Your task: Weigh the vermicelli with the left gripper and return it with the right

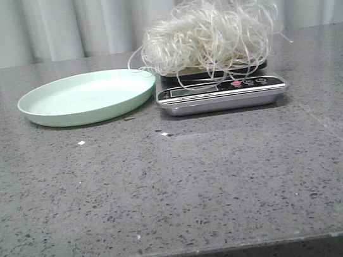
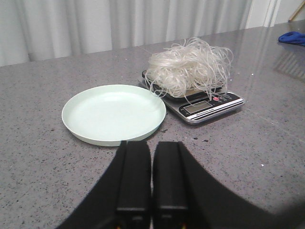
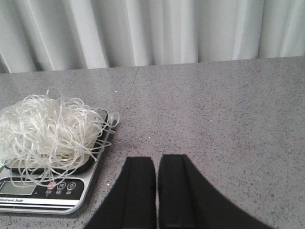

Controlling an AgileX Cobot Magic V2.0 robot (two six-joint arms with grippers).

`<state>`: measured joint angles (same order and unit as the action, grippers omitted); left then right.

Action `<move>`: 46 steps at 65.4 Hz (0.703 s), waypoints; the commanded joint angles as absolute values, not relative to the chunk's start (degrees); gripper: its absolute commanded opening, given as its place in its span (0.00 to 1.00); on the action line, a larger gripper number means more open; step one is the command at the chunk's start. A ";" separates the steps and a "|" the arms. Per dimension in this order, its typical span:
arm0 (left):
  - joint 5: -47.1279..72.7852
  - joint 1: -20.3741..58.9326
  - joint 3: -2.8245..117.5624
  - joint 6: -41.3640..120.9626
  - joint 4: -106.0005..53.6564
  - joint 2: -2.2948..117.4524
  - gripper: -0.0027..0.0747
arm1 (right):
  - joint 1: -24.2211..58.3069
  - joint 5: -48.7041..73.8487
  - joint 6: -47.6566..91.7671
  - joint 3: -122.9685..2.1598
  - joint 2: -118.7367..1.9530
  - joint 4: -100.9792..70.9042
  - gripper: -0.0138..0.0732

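Vermicelli (image 1: 209, 33) sits heaped on the scale (image 1: 221, 94); left gripper (image 2: 151, 179) and right gripper (image 3: 157, 191) both clenched, empty.

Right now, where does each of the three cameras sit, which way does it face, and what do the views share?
Front view: low at the table's near edge, facing forward at the pale green round plate and the tangle of whitish vermicelli on the silver kitchen scale; no robot parts show.
Left wrist view: on the left arm, facing plate and scale; the left pincer shows, closed.
Right wrist view: on the right arm, beside the scale; the right pincer shows, closed.
All three share vermicelli and scale.
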<state>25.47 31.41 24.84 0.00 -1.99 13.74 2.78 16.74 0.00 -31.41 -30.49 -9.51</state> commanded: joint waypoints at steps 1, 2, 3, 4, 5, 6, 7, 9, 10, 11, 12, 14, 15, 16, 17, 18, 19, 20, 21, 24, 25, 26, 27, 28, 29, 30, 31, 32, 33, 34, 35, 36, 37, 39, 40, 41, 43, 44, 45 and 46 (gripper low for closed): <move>21.16 31.37 26.21 -0.44 -2.52 14.30 0.20 | 5.13 14.79 1.61 -38.24 -35.37 -9.76 0.46; 21.16 31.37 26.21 -0.44 -2.52 14.30 0.20 | 5.88 15.44 1.72 -39.58 -36.58 -9.76 0.49; 21.16 31.37 26.21 -0.44 -2.52 14.30 0.20 | 6.41 15.91 1.88 -40.51 -37.41 -9.76 0.51; 21.16 31.37 26.21 -0.44 -2.52 14.30 0.20 | 6.95 16.41 1.96 -41.96 -38.27 -9.76 0.54; 21.16 31.37 26.21 -0.44 -2.52 14.30 0.20 | 7.49 17.21 2.02 -42.95 -39.16 -9.76 0.56; 21.16 31.37 26.21 -0.44 -2.52 14.30 0.20 | 8.34 17.71 2.16 -44.49 -40.55 -9.76 0.59; 21.16 31.37 26.21 -0.44 -2.52 14.30 0.20 | 8.89 18.48 2.31 -45.52 -41.51 -9.76 0.62; 21.16 31.37 26.21 -0.44 -2.52 14.30 0.20 | 10.30 19.91 2.74 -48.20 -43.93 -9.76 0.67; 21.16 31.37 26.21 -0.44 -2.52 14.30 0.20 | 10.86 20.50 3.15 -49.31 -44.88 -9.76 0.69; 21.16 31.37 26.21 -0.44 -2.52 14.30 0.20 | 11.71 21.06 3.39 -50.43 -45.82 -9.76 0.71; 21.16 31.37 26.21 -0.44 -2.52 14.30 0.20 | 12.27 21.90 3.66 -52.05 -47.30 -9.76 0.73; 21.16 31.37 26.21 -0.44 -2.52 14.30 0.20 | 13.65 22.83 3.93 -54.21 -49.93 -9.76 0.76; 21.16 31.37 26.21 -0.44 -2.52 14.30 0.20 | 14.20 23.33 4.07 -55.30 -50.95 -9.76 0.77; 21.16 31.37 26.21 -0.44 -2.52 14.30 0.20 | 14.99 24.08 4.30 -56.92 -52.48 -9.76 0.78; 21.16 31.37 26.21 -0.44 -2.52 14.30 0.20 | 15.53 24.53 4.40 -57.99 -53.51 -9.76 0.79; 21.16 31.37 26.21 -0.44 -2.52 14.30 0.20 | 16.07 24.99 4.50 -59.05 -54.54 -9.76 0.79; 21.16 31.37 26.21 -0.44 -2.52 14.30 0.20 | 16.62 25.40 4.61 -60.67 -55.58 -9.76 0.79; 21.16 31.37 26.21 -0.44 -2.52 14.30 0.20 | 17.19 26.12 4.78 -61.72 -56.63 -9.76 0.79; 21.16 31.37 26.21 -0.44 -2.52 14.30 0.20 | 18.05 26.62 5.07 -63.29 -58.21 -9.76 0.79; 21.16 31.37 26.21 -0.44 -2.52 14.30 0.20 | 20.03 28.62 6.28 -66.95 -61.92 -9.76 0.79; 21.16 31.37 26.21 -0.44 -2.52 14.30 0.20 | 20.54 29.05 6.77 -67.96 -63.00 -9.76 0.79; 21.16 31.37 26.21 -0.44 -2.52 14.30 0.20 | 21.04 29.51 7.11 -68.97 -64.05 -9.76 0.79; 21.16 31.37 26.21 -0.44 -2.52 14.30 0.20 | 21.73 30.20 7.61 -70.50 -65.65 -9.76 0.79; 21.16 31.37 26.21 -0.44 -2.52 14.30 0.20 | 22.17 30.41 7.80 -70.99 -66.75 -9.76 0.79; 21.16 31.37 26.21 -0.44 -2.52 14.30 0.20 | 22.55 30.88 8.21 -71.98 -67.83 -9.76 0.79; 21.16 31.37 26.21 -0.44 -2.52 14.30 0.20 | 22.74 31.34 8.57 -72.96 -68.36 -9.76 0.79; 21.16 31.37 26.21 -0.44 -2.52 14.30 0.20 | 23.22 32.03 8.88 -74.43 -69.93 -9.76 0.79; 21.16 31.37 26.21 -0.44 -2.52 14.30 0.20 | 23.57 32.51 9.24 -75.41 -71.50 -9.76 0.79; 21.16 31.37 26.21 -0.44 -2.52 14.30 0.20 | 23.74 33.25 9.30 -76.86 -72.54 -9.76 0.79; 21.16 31.37 26.21 -0.44 -2.52 14.30 0.20 | 23.80 33.50 9.36 -77.34 -73.56 -9.76 0.79; 21.16 31.37 26.21 -0.44 -2.52 14.30 0.20 | 23.86 34.27 9.38 -78.75 -74.57 -9.76 0.79; 21.16 31.37 26.21 -0.44 -2.52 14.30 0.20 | 23.86 34.79 9.38 -79.66 -76.04 -9.76 0.79; 21.16 31.37 26.21 -0.44 -2.52 14.30 0.20 | 23.86 35.34 9.38 -80.56 -77.01 -9.76 0.79; 21.16 31.37 26.21 -0.44 -2.52 14.30 0.20 | 23.86 36.42 9.38 -82.32 -78.89 -9.76 0.79; 21.16 31.37 26.21 -0.44 -2.52 14.30 0.20 | 23.86 36.95 9.38 -83.12 -79.34 -9.76 0.79; 21.16 31.37 26.21 -0.44 -2.52 14.30 0.20 | 23.86 37.64 9.38 -84.25 -80.68 -9.76 0.79; 21.16 31.37 26.21 -0.44 -2.52 14.30 0.20 | 23.86 38.28 9.38 -85.26 -82.39 -9.76 0.79; 21.16 31.37 26.21 -0.44 -2.52 14.30 0.20 | 23.86 38.90 9.38 -86.17 -83.61 -9.76 0.79; 21.16 31.37 26.21 -0.44 -2.52 14.30 0.20 | 23.86 39.30 9.38 -86.73 -84.01 -9.76 0.79; 21.16 31.37 26.21 -0.44 -2.52 14.30 0.20 | 23.86 39.86 9.38 -87.48 -85.58 -9.76 0.79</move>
<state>25.47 31.41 24.84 0.00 -1.99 13.74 23.88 39.23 8.59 -81.15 -81.48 -9.79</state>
